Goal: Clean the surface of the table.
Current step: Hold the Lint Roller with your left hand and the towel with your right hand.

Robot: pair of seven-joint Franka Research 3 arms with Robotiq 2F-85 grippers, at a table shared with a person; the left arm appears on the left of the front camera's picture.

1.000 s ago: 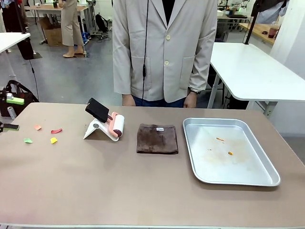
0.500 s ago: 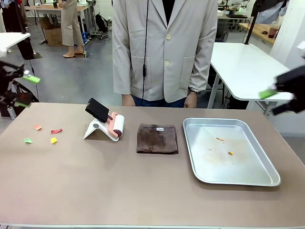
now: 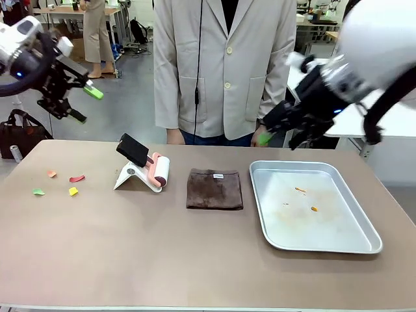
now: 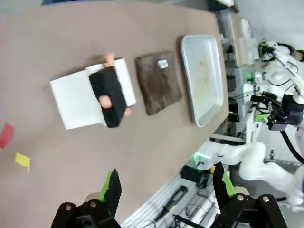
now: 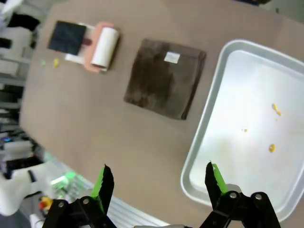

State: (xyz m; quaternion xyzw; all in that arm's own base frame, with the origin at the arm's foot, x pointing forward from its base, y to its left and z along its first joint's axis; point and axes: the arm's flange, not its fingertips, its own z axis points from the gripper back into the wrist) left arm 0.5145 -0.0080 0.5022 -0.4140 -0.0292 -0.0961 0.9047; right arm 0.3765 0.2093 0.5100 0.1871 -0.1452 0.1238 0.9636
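1. The table is your job. It spans the front view, and the near half of its brown top is bare.
2. Mid-table, left to right:
   - Coloured paper scraps are the mess.
   - The lint roller is propped on its white stand, handle up, likely for an easy pick.
   - The brown cloth lies folded flat.
   - The metal tray holds orange crumbs; it's probably the dump spot.
3. Your left gripper hovers high off the far-left corner. Its fingers are spread and hold nothing, and its camera looks down on the roller and scraps.
4. Your right gripper is raised above the tray's far edge, angled down at the cloth and tray. Its fingers are spread and empty.
5. A person stands at the far edge, hands low by the table. I'd say cleaning hasn't started.
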